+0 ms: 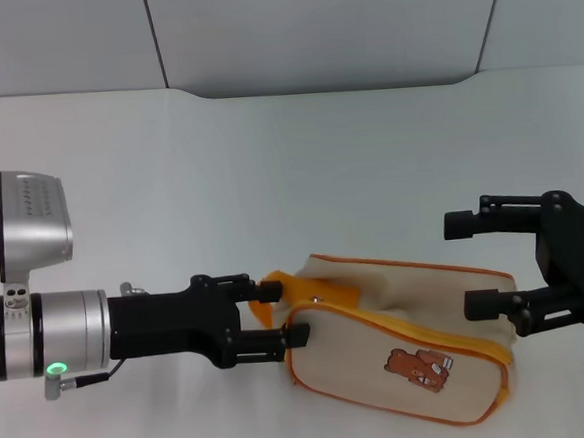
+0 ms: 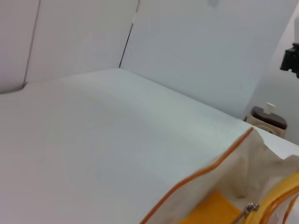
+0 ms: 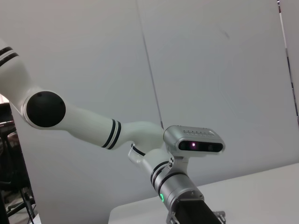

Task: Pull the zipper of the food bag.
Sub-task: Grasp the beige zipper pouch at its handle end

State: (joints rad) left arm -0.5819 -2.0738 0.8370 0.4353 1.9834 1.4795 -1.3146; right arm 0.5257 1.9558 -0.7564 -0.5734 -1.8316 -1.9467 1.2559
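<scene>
The food bag [image 1: 402,352] lies on its side on the white surface [image 1: 269,180], near the front edge of the head view and a little right of centre, with its brown bear print [image 1: 420,366] facing up. It is a cream canvas pouch edged in orange piping. Its orange strap handle [image 1: 312,290] sits at the end nearest the left arm.

The left tool [image 1: 271,319] reaches in from the left at the bag's handle end. One finger lies against the strap handle and the other against the bag's front corner. The fingers stand wide apart, and they pinch no part of the bag.

The zipper [image 1: 436,337] runs as an orange track along the edge of the front panel. In the left wrist view its small silver pull tab [image 2: 251,208] shows at the near end of the bag, beside the orange strap.

The right tool [image 1: 484,266] hovers at the bag's far end, its two fingers spread wide, one above the bag's end and the other level with it, gripping nothing. The right wrist view shows only the left arm [image 3: 84,123] against the grey wall.
</scene>
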